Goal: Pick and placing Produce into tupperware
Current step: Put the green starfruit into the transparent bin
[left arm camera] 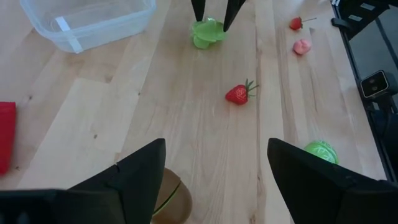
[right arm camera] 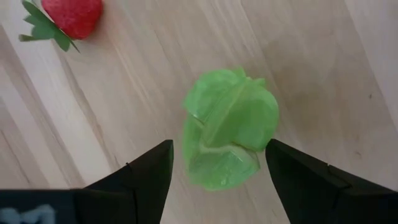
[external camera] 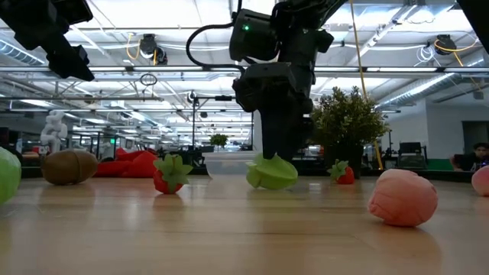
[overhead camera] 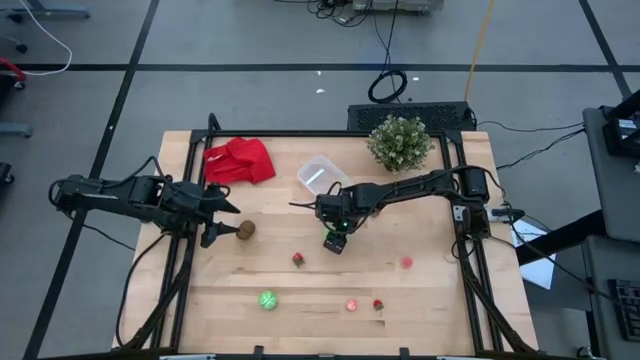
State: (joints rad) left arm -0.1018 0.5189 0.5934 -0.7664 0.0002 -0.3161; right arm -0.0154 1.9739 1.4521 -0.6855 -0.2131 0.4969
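From above, the left gripper sits near the table's left edge, just beside a brown piece of produce. Its own wrist view shows what the overhead does not: the two fingers are spread wide, and the brown piece lies low between them, partly hidden, with no visible pinch on it.

A red cloth lies at the back left corner. To its right stands the tupperware, clear and holding no produce that can be seen in the overhead or left wrist view.

At mid-table the right gripper points down. The overhead hides what is under it; the low view shows a green leafy piece on the wood at the fingertips, and the right wrist view shows it between spread fingers, with bare wood showing on both sides of it.

A strawberry lies just left of that gripper. Along the front edge lie a green ball, a pink piece and a small red piece; another pink piece sits to the right. Open wood lies between these pieces. A potted plant stands at the back right.
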